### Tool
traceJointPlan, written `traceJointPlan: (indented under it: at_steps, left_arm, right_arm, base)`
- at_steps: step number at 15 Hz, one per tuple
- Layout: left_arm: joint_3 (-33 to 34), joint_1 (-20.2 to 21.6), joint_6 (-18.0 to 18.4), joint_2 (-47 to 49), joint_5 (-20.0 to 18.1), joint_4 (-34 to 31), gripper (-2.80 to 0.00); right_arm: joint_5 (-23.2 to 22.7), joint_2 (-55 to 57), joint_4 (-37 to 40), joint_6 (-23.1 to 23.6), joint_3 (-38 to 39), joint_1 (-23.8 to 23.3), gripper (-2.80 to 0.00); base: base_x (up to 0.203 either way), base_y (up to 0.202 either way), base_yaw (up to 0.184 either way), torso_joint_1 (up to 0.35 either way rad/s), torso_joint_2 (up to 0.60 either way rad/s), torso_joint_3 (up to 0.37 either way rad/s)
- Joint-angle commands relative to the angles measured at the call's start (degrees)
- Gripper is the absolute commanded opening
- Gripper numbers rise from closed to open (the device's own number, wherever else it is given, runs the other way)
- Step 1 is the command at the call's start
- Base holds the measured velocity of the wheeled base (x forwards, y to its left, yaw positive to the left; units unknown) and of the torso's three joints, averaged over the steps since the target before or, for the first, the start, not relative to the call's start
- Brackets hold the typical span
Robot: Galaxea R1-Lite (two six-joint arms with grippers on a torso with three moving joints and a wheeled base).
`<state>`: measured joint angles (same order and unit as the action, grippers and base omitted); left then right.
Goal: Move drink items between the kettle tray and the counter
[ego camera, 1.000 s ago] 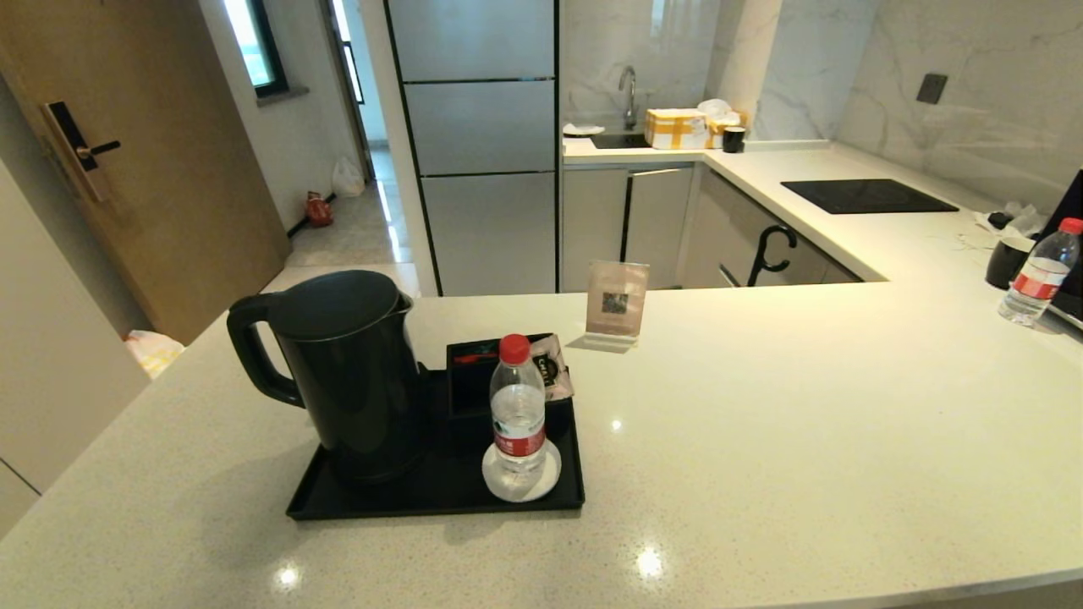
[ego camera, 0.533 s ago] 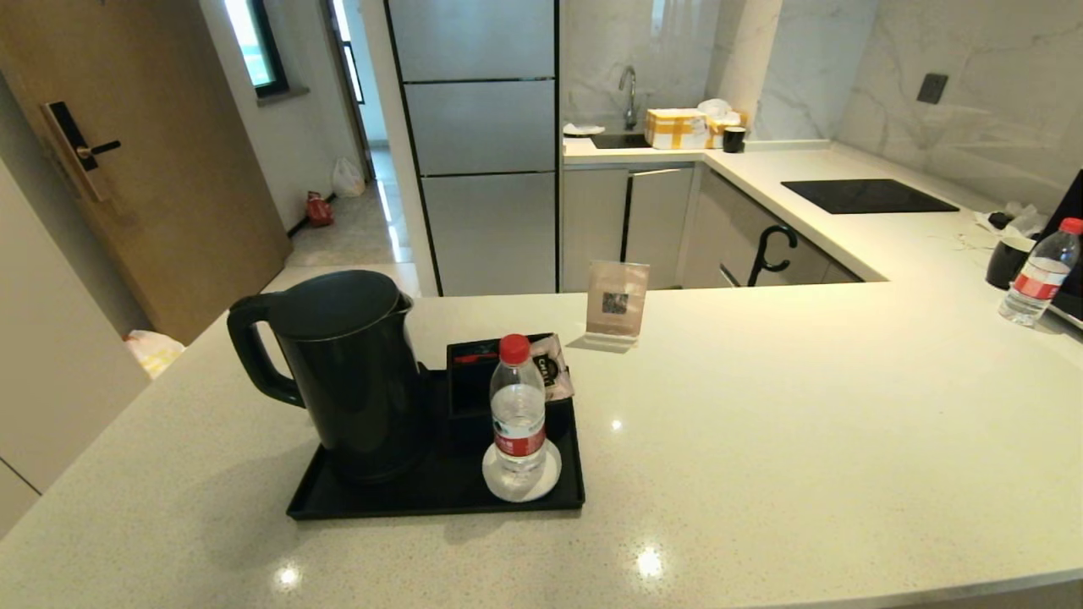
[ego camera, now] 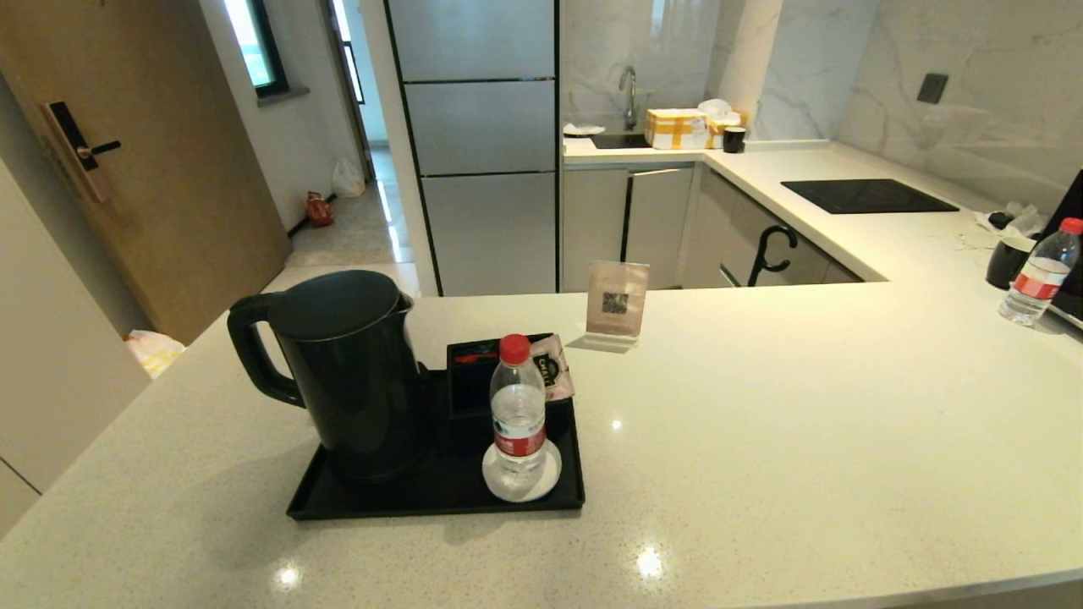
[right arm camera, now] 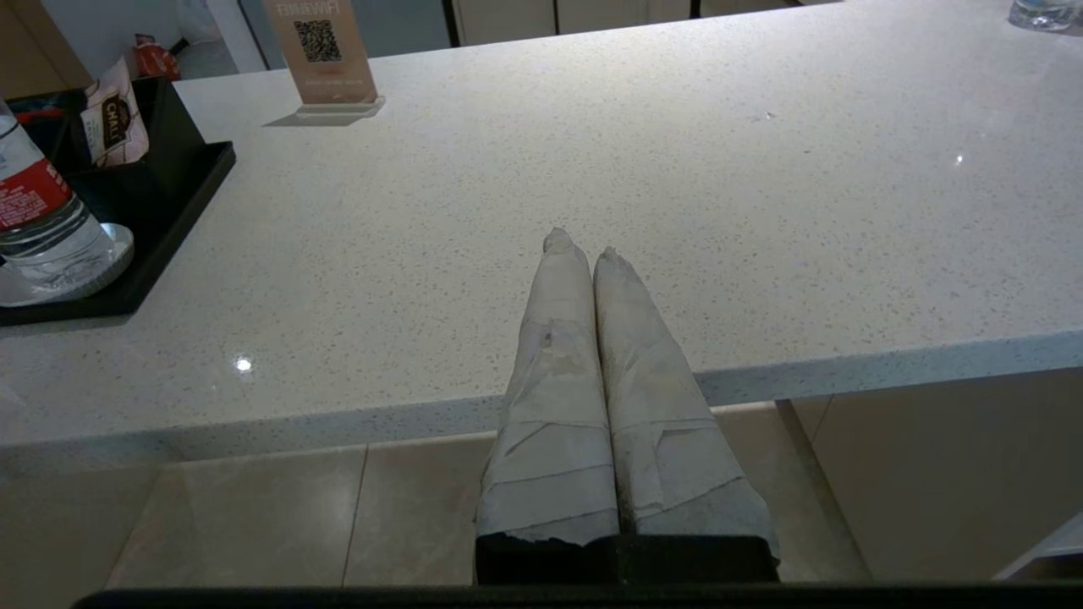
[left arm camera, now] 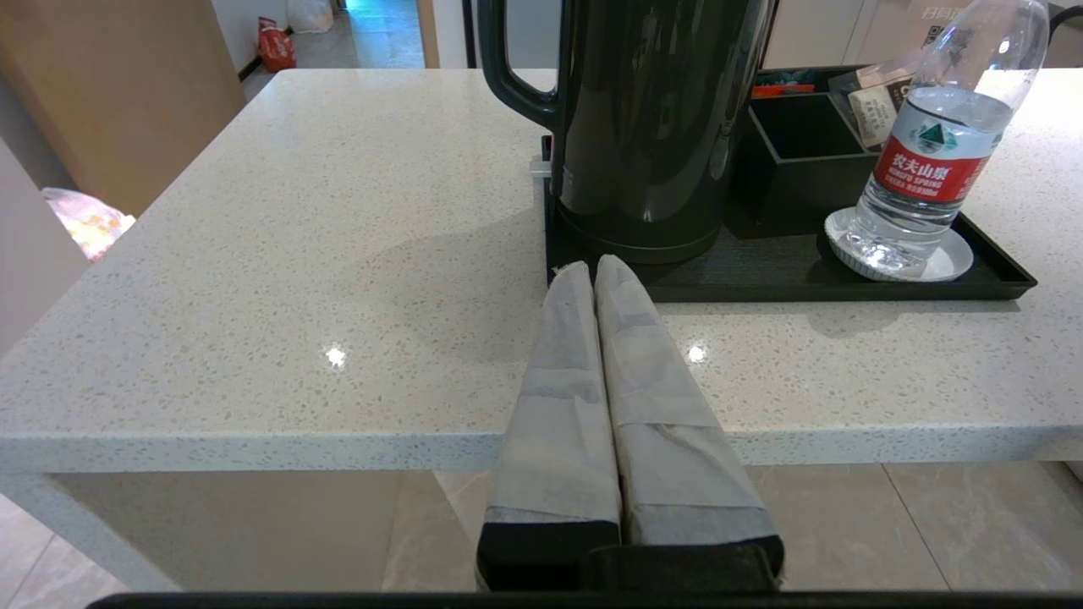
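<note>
The flat black kettle tray (ego camera: 381, 501) lies on the off-white speckled counter (ego camera: 761, 423) with a black kettle (ego camera: 351, 372) on it. A clear water bottle (ego camera: 518, 414) with red cap and red label stands on a white coaster at the tray's right. The pinkish tea sachet (ego camera: 552, 365) leans at the small black compartment box (ego camera: 478, 372). Neither arm shows in the head view. My left gripper (left arm camera: 592, 271) is shut and empty, held off the counter's near edge in front of the kettle (left arm camera: 651, 118). My right gripper (right arm camera: 582, 247) is shut and empty, facing bare counter right of the tray (right arm camera: 169, 203).
An upright QR-code card (ego camera: 616, 304) stands behind the tray. A second water bottle (ego camera: 1039, 272) and a black mug (ego camera: 1007, 260) are at the far right. A black glass hob (ego camera: 867, 195) lies on the side worktop.
</note>
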<state>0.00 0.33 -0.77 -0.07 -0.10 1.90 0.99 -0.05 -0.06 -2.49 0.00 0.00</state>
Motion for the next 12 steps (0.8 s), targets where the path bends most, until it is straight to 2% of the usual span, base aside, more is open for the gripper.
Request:
traceJointPlan:
  at_steps: [1, 12]
  left_arm:
    - [0.0, 0.02, -0.02, 0.07, 0.01, 0.03, -2.8]
    - [0.0, 0.02, -0.02, 0.07, 0.01, 0.03, -2.8]
  right_arm:
    - [0.07, 0.14, 0.06, -0.06, 0.09, 0.0, -2.8]
    - [-0.02, 0.14, -0.03, -0.15, 0.09, 0.0, -2.8]
  base:
    - [0.0, 0.0, 0.0, 0.0, 0.0, 0.0]
    - [0.0, 0.0, 0.0, 0.0, 0.0, 0.0]
